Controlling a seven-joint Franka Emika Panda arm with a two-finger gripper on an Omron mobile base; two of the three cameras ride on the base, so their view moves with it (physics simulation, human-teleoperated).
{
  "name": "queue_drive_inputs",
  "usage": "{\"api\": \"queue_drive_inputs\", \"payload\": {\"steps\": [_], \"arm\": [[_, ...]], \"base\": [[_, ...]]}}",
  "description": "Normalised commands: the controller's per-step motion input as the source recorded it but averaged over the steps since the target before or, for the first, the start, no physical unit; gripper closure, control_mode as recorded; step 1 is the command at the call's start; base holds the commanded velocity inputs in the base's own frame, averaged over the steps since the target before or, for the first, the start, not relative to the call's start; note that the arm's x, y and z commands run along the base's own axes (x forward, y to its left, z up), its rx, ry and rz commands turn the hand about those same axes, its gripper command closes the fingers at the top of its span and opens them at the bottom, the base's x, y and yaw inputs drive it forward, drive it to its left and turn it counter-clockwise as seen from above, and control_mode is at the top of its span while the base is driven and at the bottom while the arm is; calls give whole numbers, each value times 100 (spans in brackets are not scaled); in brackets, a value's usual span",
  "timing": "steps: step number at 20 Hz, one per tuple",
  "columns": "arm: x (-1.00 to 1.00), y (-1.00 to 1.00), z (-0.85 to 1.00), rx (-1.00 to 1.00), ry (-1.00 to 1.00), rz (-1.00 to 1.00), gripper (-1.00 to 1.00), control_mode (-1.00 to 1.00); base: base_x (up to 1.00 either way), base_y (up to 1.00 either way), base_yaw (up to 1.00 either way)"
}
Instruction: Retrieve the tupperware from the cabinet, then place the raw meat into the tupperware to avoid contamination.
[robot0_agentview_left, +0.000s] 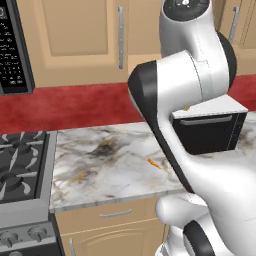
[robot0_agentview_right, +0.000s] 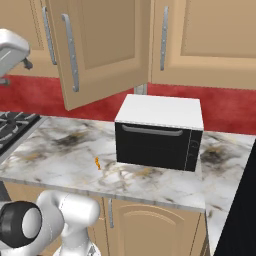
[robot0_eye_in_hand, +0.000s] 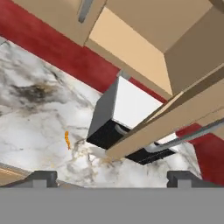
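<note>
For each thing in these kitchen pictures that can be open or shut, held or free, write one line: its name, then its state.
Light-tan wooden wall cabinet: one panelled door swung open, the door to its right shut.
Black box appliance with white top: door shut, standing on the counter.
Tiny orange-red sliver of raw meat: lying free on the marble counter, left of the appliance.
End effector: open, holding nothing.

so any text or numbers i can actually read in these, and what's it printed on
None can be read.
Black control panel at the upper left of the left base view: rows of small white marks, too blurred to read.
Black box appliance on the counter: a side strip of controls, too small to show any writing.
</note>
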Motion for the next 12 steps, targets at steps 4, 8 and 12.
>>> {"api": "queue_drive_inputs", "payload": {"steps": [4,8,12], "arm": [[48,0,-20,-38,15,8,-100,-100],[45,-13,-22,-27,15,5,-100,-100],[53,-32,-35,-16,15,8,-100,-100]], "base": [[0,0,0],[0,0,0],[0,0,0]]}}
